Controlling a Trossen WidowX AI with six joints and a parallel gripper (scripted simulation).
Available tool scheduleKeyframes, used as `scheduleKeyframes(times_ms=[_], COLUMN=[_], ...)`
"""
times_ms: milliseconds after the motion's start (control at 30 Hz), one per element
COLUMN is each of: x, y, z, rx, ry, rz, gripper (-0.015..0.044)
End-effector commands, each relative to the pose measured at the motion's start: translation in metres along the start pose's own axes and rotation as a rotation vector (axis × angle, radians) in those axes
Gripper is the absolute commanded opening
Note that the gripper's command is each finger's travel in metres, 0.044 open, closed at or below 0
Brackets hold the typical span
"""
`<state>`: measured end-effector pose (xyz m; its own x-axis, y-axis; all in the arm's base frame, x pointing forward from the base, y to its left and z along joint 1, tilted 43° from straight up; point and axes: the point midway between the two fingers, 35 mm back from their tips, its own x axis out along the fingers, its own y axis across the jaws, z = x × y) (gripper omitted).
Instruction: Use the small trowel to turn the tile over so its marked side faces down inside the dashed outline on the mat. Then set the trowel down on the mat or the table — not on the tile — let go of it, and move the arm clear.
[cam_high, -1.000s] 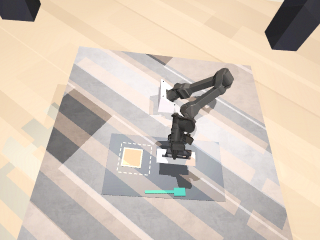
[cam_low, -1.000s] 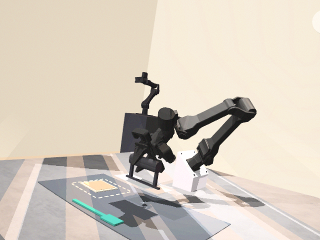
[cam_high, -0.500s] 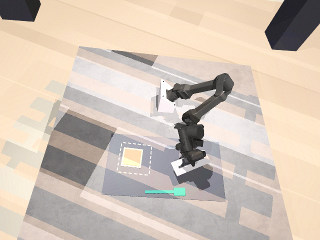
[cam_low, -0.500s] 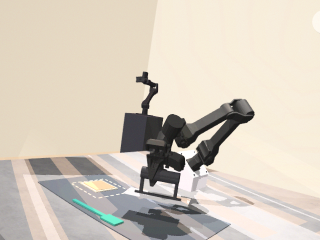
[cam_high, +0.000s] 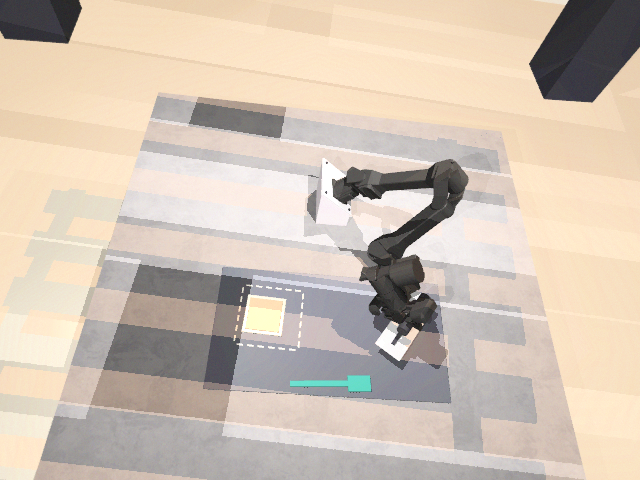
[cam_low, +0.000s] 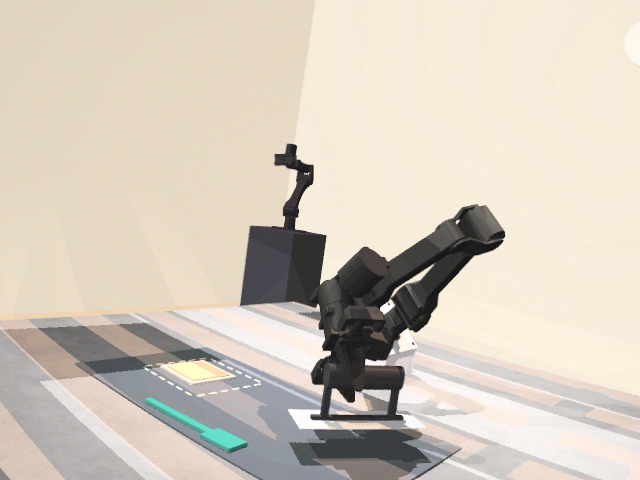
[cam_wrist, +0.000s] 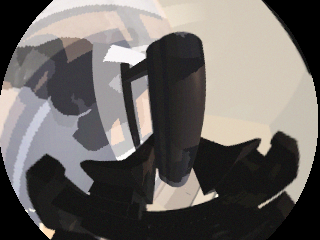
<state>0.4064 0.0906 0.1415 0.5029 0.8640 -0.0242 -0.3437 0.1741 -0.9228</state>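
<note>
The tile (cam_high: 263, 315) (cam_low: 200, 371) lies flat inside the dashed outline (cam_high: 294, 349) (cam_low: 197, 395) on the dark mat (cam_high: 320, 364) (cam_low: 276, 454), towards the outline's left side in the top view. Its upper face is orange-yellow with a pale border. My gripper (cam_low: 356, 380) (cam_wrist: 168, 134) is shut on the dark round handle of the trowel (cam_high: 385, 341) (cam_low: 305, 420) (cam_wrist: 177, 85). The trowel's flat white blade hangs above the right part of the mat, apart from its shadow and well away from the tile. The arm partly hides the handle in the top view.
A teal paddle-shaped tool (cam_high: 358, 383) (cam_low: 224, 439) lies flat near the mat's front edge, its thin handle pointing left in the top view. The white arm base (cam_high: 330, 209) stands behind the mat. Dark blocks (cam_high: 578, 56) (cam_low: 281, 268) stand beyond the table.
</note>
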Motion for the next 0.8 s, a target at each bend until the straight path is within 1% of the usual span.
scheduleKeyframes(times_ms=[0,133,333,767], x=[0.011,0.018,0.019,0.033], y=[-0.004,-0.004,-0.003,0.013], z=[0.015,0.026,0.025,0.024], rx=[-0.097,-0.155,-0.155,-0.154], ry=[-0.094,-0.159,-0.159,-0.16], rz=[-0.003,0.0,0.0,-0.002], gripper=[0.0,0.0,0.0,0.0])
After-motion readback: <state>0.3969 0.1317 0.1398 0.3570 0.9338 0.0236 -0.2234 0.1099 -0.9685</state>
